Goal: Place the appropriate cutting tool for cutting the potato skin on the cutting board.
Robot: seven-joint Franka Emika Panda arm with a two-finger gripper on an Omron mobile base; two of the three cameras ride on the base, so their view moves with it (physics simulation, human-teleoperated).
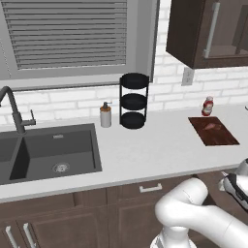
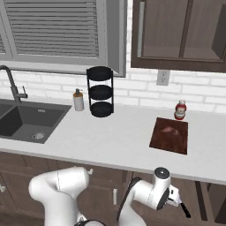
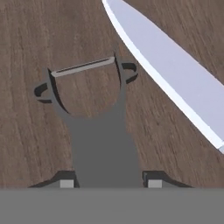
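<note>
The cutting tool (image 3: pixel 99 144) is squeezed by the gripper (image 3: pixel 107 183) — a knife blade (image 3: pixel 175 74) is seen at two o'clock.

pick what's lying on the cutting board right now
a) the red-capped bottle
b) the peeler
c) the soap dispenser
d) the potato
d: the small pinkish potato lies on the dark cutting board; the red-capped bottle stands on the counter behind the board, the soap dispenser stands by the sink, and the hand view shows the peeler between the fingertips of the gripper.
</note>
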